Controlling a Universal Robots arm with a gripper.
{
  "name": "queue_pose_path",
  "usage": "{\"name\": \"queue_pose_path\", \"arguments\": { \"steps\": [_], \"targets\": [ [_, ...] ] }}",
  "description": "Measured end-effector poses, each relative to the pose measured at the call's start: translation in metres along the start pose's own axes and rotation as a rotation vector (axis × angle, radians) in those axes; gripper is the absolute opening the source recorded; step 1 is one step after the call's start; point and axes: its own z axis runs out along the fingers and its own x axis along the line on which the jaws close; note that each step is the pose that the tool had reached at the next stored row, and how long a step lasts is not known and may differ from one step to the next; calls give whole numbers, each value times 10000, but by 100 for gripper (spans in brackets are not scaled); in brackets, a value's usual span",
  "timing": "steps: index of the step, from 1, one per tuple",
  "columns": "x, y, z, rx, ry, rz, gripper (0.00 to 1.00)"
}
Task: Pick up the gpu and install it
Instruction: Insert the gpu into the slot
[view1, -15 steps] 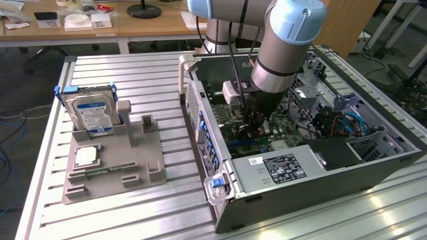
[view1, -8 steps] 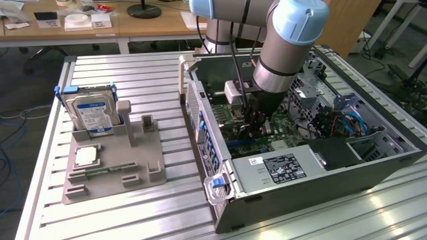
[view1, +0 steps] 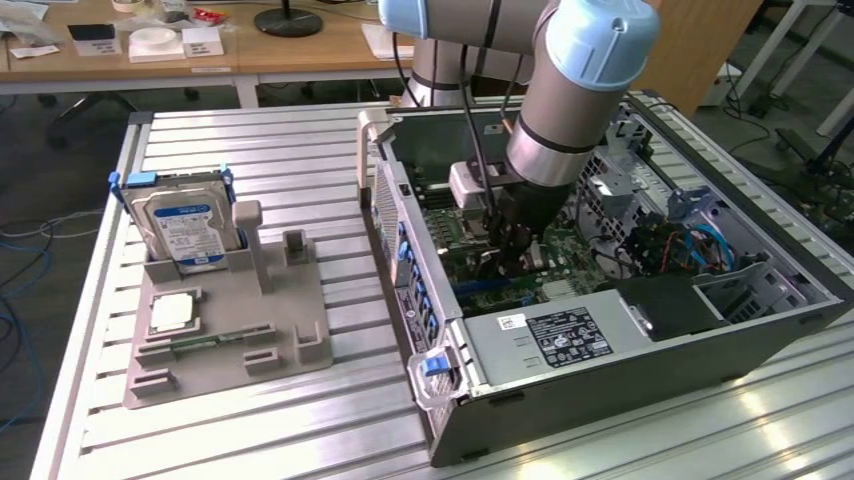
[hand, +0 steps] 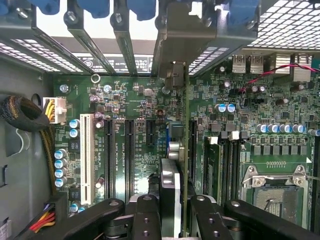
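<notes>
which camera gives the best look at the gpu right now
The wrist view: the gpu is held edge-on in the gripper over the motherboard slots. In the exterior view the arm hides most of it.

gpu (hand: 170, 181) in hand (hand: 172, 201) | over motherboard (hand: 131, 102) | in case (view1: 667, 378) | holder (view1: 227, 362) beside
</notes>
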Motion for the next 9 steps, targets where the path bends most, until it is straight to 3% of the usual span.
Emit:
{"name": "queue_pose_path", "arguments": {
  "steps": [4, 7, 9],
  "targets": [
    [7, 0, 0, 0, 41, 5, 28],
    [7, -1, 2, 3, 224, 13, 28],
    [7, -1, 1, 3, 247, 14, 28]
  ]
}}
